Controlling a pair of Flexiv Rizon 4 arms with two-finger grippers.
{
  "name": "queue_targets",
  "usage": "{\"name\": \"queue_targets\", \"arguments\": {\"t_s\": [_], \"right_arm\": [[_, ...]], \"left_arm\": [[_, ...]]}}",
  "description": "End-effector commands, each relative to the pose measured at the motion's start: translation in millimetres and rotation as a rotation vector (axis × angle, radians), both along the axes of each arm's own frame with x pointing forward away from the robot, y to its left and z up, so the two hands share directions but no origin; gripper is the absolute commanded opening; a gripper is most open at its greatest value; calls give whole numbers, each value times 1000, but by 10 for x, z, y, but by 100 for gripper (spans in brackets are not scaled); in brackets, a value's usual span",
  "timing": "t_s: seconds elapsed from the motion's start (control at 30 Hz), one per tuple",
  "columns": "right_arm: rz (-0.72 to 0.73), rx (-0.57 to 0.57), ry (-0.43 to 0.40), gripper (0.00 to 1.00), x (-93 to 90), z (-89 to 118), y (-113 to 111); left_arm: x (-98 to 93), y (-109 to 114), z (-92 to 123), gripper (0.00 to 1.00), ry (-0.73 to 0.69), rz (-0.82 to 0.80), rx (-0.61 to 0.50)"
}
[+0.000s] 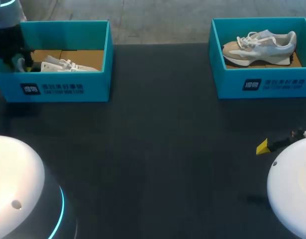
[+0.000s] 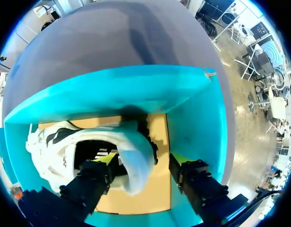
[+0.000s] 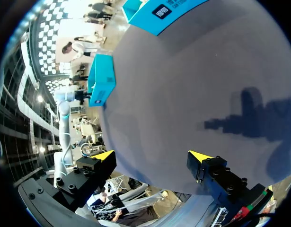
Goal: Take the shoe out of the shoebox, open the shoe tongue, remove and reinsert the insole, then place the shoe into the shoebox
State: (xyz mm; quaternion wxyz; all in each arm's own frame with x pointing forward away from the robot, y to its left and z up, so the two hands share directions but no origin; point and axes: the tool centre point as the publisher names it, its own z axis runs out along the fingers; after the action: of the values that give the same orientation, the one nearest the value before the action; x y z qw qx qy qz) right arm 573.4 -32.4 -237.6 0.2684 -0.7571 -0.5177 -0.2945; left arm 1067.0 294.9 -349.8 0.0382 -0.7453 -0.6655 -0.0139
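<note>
A white shoe [image 1: 63, 64] stands upright in the left blue shoebox [image 1: 63, 87]. My left arm [image 1: 11, 45] reaches down into that box at its left end. In the left wrist view, the left gripper [image 2: 144, 160] straddles the heel of the white shoe [image 2: 55, 151]. One finger sits in the shoe's opening. The other stands clear of the heel, above the box's cardboard floor [image 2: 154, 189], so the gripper is open. My right gripper [image 1: 264, 147] hovers open over the bare table at the right, with nothing between its fingers [image 3: 105, 156].
A second blue shoebox [image 1: 262, 82] at the back right holds a beige and grey sneaker [image 1: 259, 45]. The dark table [image 1: 157, 149] spreads between and in front of the two boxes. The left box's walls [image 2: 112, 90] closely surround the left gripper.
</note>
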Motion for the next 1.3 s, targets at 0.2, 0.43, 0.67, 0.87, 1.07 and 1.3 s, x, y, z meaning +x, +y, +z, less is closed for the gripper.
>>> {"name": "queue_targets", "arguments": {"t_s": [0.2,0.43,0.67,0.87,1.07,1.3], "right_arm": [[-8,-7,-3,100,-68,35,4],[-8,-7,-3,100,-68,35,4],[-8,-7,-3,100,-68,35,4],[-8,-7,-3,100,-68,35,4],[-8,-7,-3,100,-68,35,4],[-8,-7,-3,100,-68,35,4]], "left_arm": [[-23,-15,303,85,-44,-7,-21],[-11,-77,482,100,-67,-16,-25],[-8,-108,685,100,-73,-8,-34],[-80,-130,903,100,-71,14,-33],[-227,-121,1126,100,-76,33,-59],[-373,-111,1321,100,-72,56,-62]]}}
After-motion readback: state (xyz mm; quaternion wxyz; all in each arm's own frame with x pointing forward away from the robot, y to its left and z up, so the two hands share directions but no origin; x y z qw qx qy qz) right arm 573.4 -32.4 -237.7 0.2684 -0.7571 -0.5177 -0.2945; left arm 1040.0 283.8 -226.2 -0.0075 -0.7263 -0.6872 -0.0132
